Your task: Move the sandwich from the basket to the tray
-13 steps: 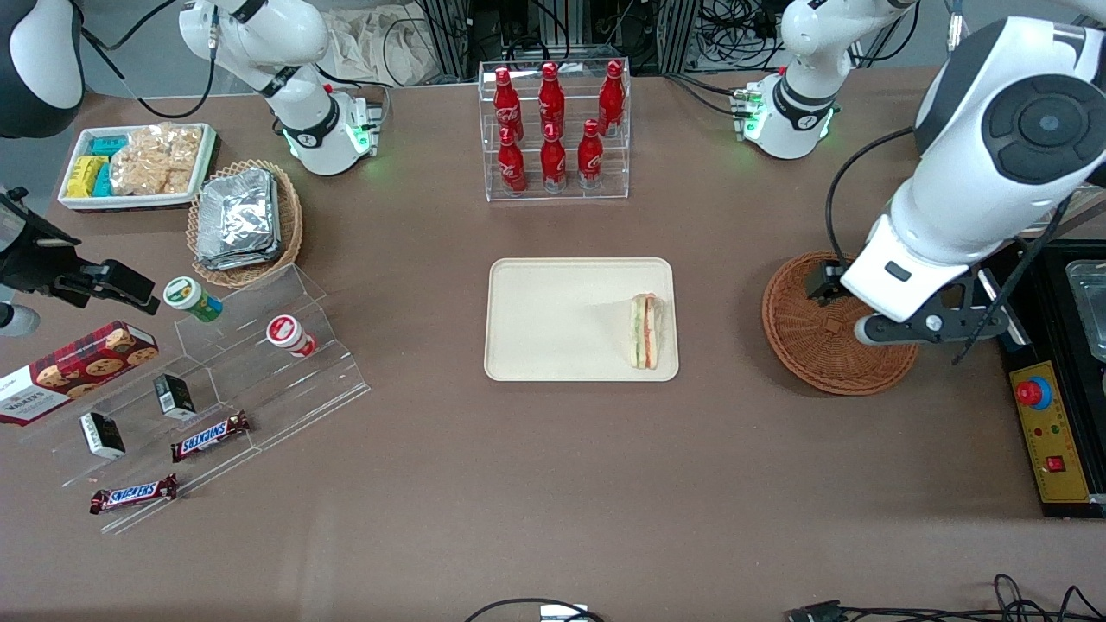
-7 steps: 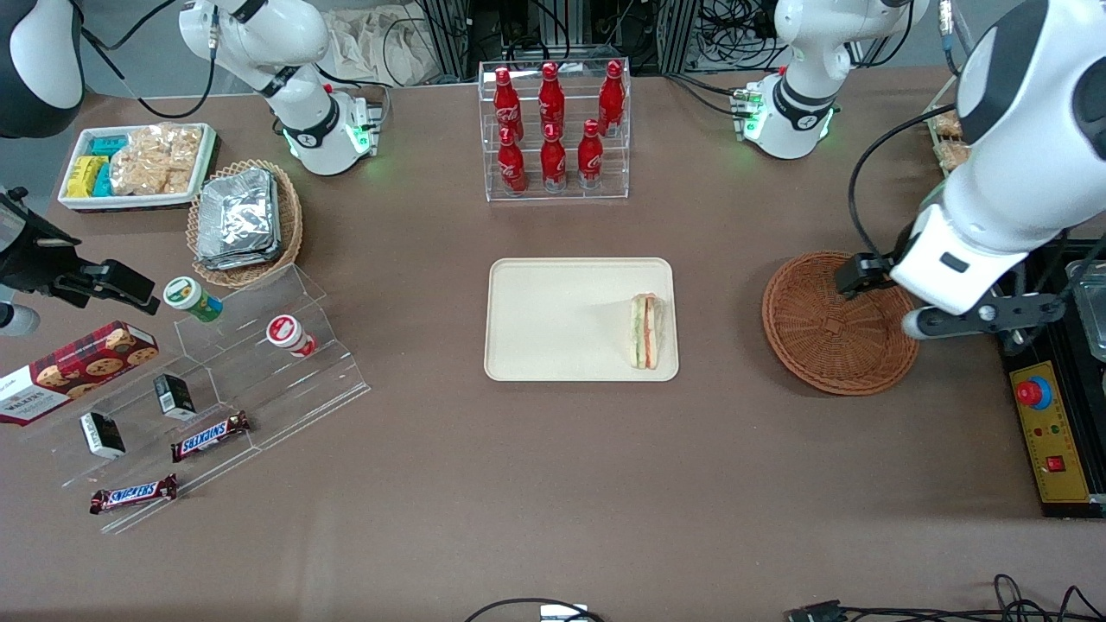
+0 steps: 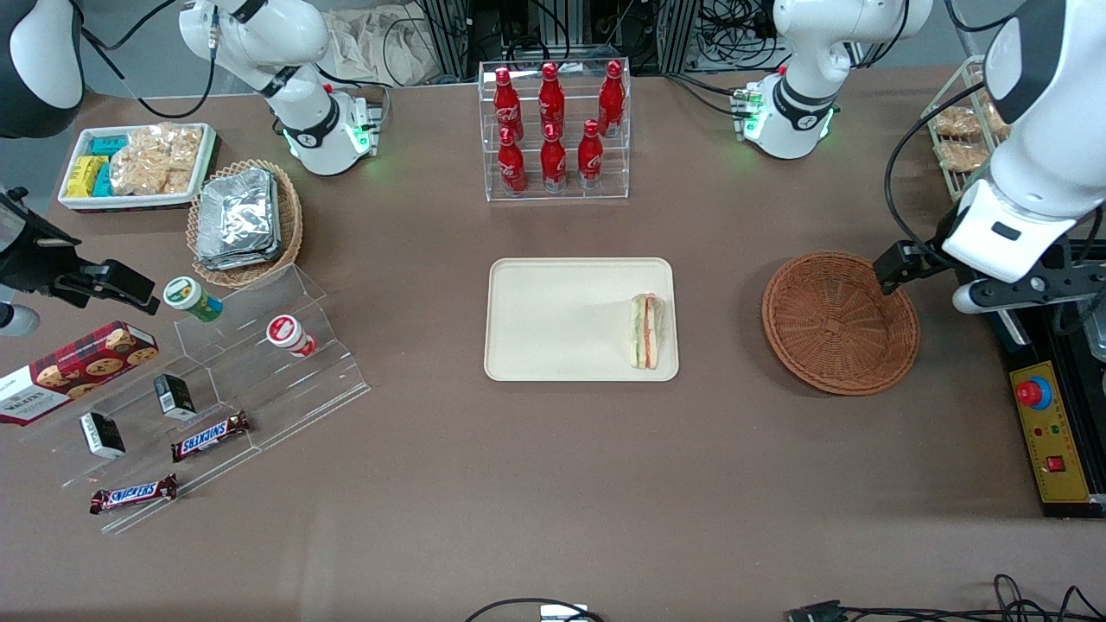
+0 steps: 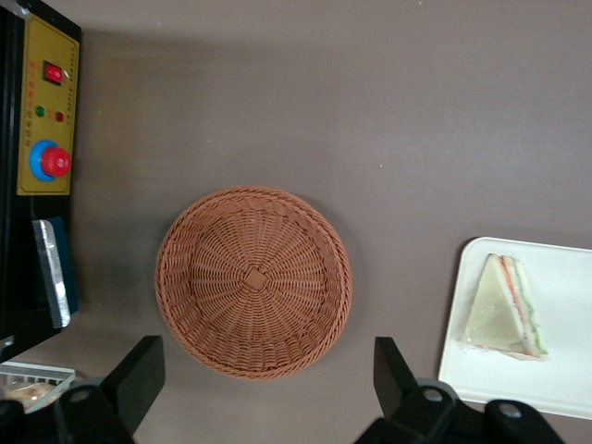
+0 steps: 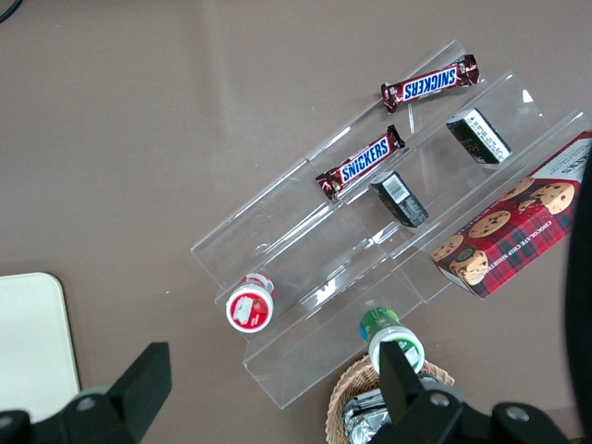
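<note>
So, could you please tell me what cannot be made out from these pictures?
- Gripper: the front view shows the fingertips only in part, beside the arm's own body; the left wrist view shows them open, above the table beside the basket.
- Sandwich on the tray: its underside and how the wrap closes are too small to tell in the front view.
- Wire rack toward the working arm's end: cut off by the arm in the front view.
</note>
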### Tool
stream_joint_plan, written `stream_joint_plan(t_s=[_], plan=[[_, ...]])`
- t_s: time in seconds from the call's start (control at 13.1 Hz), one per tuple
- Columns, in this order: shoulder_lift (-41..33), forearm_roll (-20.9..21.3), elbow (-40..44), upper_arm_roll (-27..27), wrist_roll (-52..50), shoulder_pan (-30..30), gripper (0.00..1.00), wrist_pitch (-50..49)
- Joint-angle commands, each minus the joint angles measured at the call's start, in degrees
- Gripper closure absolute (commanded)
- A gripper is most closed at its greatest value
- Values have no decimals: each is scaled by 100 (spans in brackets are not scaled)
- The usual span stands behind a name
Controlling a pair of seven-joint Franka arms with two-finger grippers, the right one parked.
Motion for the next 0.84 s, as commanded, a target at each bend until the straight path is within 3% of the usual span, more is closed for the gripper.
stream_joint_plan(t_s=[0.0, 0.76], plan=[[-419, -546, -611, 153, 70, 126, 0, 358], [-155, -399, 21, -355, 140, 838, 0, -361]])
